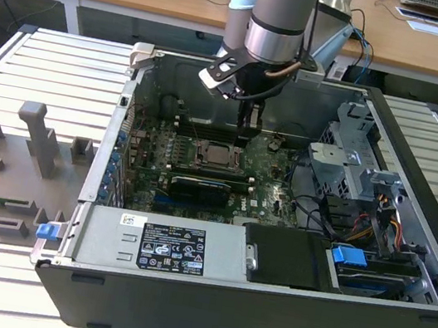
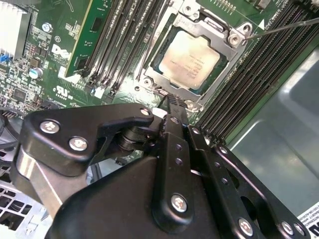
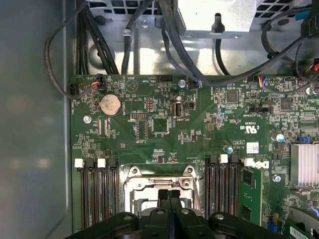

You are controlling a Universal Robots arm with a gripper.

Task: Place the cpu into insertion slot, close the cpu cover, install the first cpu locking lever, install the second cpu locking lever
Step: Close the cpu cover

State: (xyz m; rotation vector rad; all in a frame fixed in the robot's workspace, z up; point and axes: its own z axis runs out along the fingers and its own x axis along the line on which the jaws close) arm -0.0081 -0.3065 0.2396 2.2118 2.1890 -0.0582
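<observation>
We find the small silvery-grey square cpu (image 2: pixel 192 59) seated in the silver-rimmed insertion slot (image 1: pixel 218 157), framed by the thin silver cpu cover (image 2: pixel 215 26), with the black end effector (image 3: pixel 169 195) closed on nothing at the socket's edge, where we judge a slip could scrape the long black memory slots (image 2: pixel 124 40) crowding both sides.

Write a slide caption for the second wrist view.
Shut fingers beside the cpu cover, which lies closed over the seated cpu.
</observation>
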